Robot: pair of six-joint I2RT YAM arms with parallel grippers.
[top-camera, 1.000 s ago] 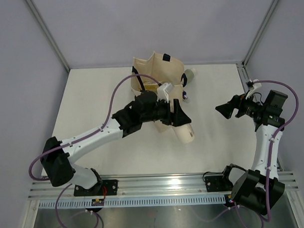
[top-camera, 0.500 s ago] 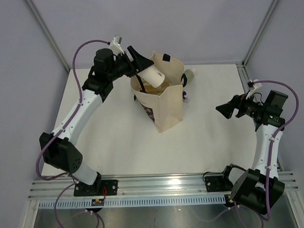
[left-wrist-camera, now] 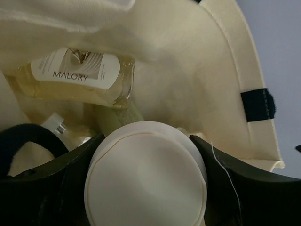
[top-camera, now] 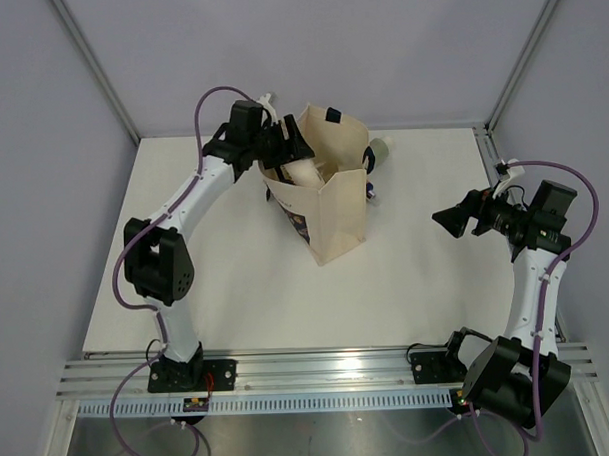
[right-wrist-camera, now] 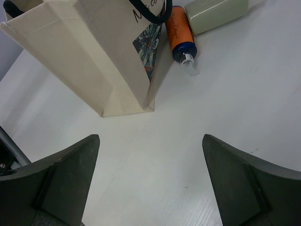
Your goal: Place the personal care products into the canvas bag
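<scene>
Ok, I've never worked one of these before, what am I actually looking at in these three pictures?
Two robot arms are bolted at the near edge of a white table. The wide picture looks down from above and behind them; the other two come from a camera on each wrist. The left pincer is shut on a beige bottle, held at the mouth of the open canvas bag; its camera looks inside, where a clear bottle of yellowish liquid lies. The right pincer is open and holds nothing, out to the right of the bag. Its camera shows an orange bottle and a green bottle lying on the table beside the bag.
</scene>
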